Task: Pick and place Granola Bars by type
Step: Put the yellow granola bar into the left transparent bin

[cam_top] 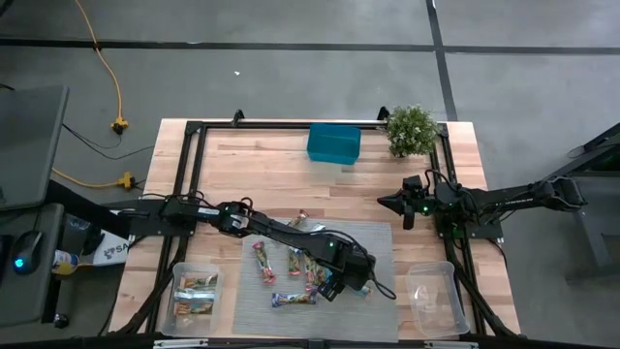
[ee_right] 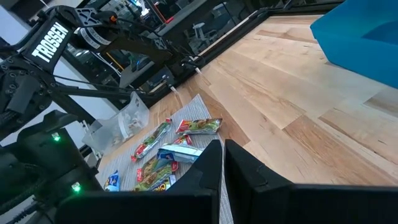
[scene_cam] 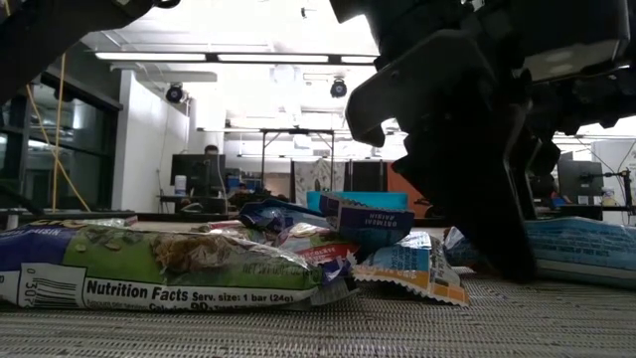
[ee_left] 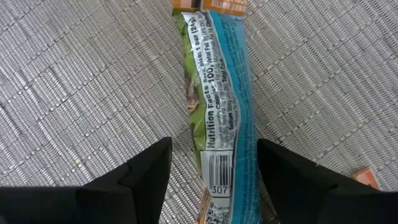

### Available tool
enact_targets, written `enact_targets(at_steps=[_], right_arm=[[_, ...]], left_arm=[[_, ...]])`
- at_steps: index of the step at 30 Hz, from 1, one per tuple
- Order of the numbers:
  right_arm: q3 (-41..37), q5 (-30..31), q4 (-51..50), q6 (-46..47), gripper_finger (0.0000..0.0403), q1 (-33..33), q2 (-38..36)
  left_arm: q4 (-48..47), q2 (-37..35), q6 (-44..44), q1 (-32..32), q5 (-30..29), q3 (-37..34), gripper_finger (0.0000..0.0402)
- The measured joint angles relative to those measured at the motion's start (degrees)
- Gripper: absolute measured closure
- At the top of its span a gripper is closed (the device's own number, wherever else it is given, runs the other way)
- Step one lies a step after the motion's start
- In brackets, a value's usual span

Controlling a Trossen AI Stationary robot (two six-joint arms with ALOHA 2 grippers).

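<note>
Left hand (ee_left: 208, 180) open astride one light-blue granola bar (ee_left: 221, 106) on the grey mat (cam_top: 373, 242), about five other bars (cam_top: 291, 267) loose nearby, right hand (ee_right: 222, 163) closed empty over bare counter (cam_top: 281, 165).

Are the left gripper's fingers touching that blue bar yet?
Apart. In the left wrist view the left gripper straddles the blue granola bar, with grey mat showing between the left finger and the wrapper.
</note>
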Motion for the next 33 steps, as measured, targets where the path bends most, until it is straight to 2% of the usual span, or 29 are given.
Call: enact_targets(at_steps=[9,28,33], right_arm=[[0.0,0.0,0.0,0.0,0.0402,0.0,0.0],[0.0,0.0,0.0,0.0,0.0402,0.0,0.0],[0.0,0.0,0.0,0.0,0.0402,0.0,0.0]], left_arm=[[-0.1,0.0,0.0,0.1,0.0,0.0,0.0181],[-0.1,0.0,0.0,0.5,0.2,0.0,0.0329],[-0.1,0.0,-0.4,1.2,2.5,0.0,0.0349]])
